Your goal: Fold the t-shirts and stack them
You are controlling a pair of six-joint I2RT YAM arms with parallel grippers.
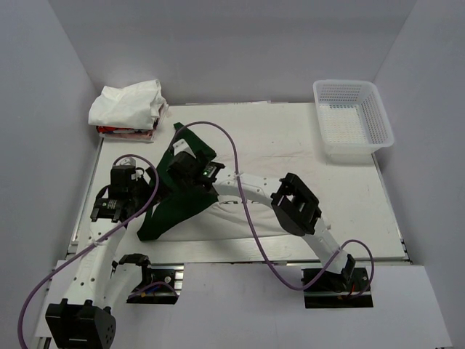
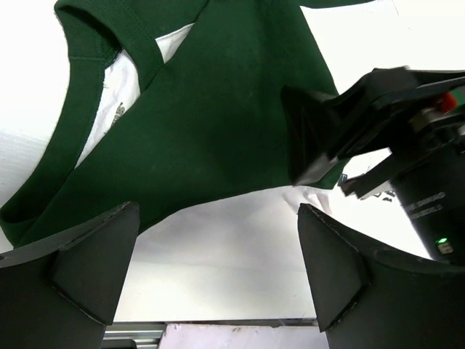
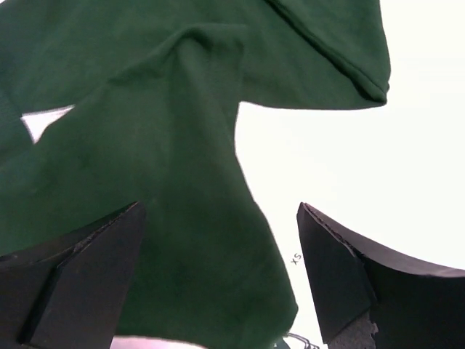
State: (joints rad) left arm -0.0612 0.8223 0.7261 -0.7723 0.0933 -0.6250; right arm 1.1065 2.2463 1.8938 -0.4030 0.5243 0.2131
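**Green cloth in a heap, both grippers unloaded**

The large shirt (image 1: 178, 207) lies just left of the table's (image 1: 327, 211) centre. Its dark green part is rumpled into a ridge running from 12 toward 7 o'clock, and paler cloth spreads out toward 4 o'clock. A folded white shirt (image 1: 127, 102) sits on a red/pink one (image 1: 127, 133) at 11 o'clock, well apart from the mesh basket (image 1: 383, 123) at 1 o'clock.

The step in hand looks like flattening the shirt before any fold. Each gripper should take a clear outer edge such as the collar band or a sleeve hem, pinching one layer only. The two should then draw apart evenly so the ridge opens instead of twisting.

The right gripper (image 3: 219, 207) hangs over the upper part of the green ridge. Its fingers are spread wide with nothing clamped, and its arm stretches long from 5 o'clock with the elbow raised. The left gripper (image 2: 218, 209) hovers at the shirt's 9 o'clock side. It is also wide and empty, and it faces across the cloth toward its partner.
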